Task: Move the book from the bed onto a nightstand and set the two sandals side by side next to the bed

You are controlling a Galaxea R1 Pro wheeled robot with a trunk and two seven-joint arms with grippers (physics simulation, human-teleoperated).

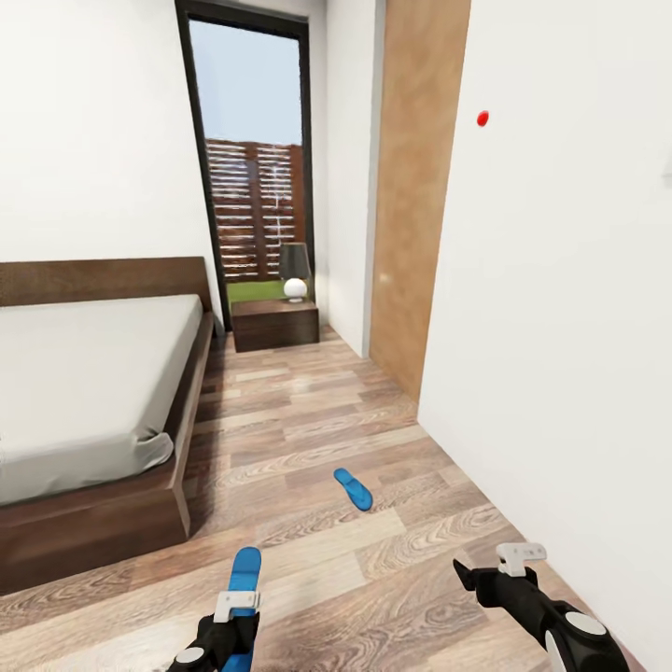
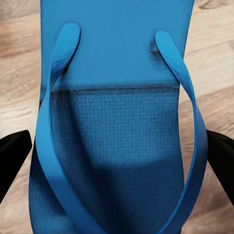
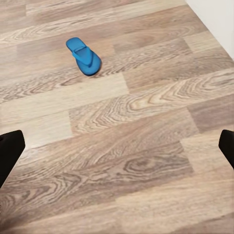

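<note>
- One sandal is in the left gripper, low in the head view, its blue sole pointing forward over the floor.
- The left wrist view shows this sandal close up: textured sole, two straps, with a dark finger at each side of it. The fingers sit against its edges, closed on it.
- The other sandal lies flat on the floor, ahead of both grippers and well apart from the held one. It is out in the walkway between the bed and the wall, nearer the wall side than the bed frame.
- The right wrist view shows that sandal lying strap side up on the planks, well beyond the fingertips.
- The right gripper hangs over bare floor near the wall. Its fingers stand wide apart at the edges of the wrist view, with nothing between them.
- The bed sits at the left, pale grey mattress on a dark wood frame with a low headboard.
- A nightstand stands just beside the head of the bed, in front of the tall window. A lamp with a dark shade and round white base is on top.
- Through the window, a slatted fence and grass.
- A small red dot is on the right wall.
</note>
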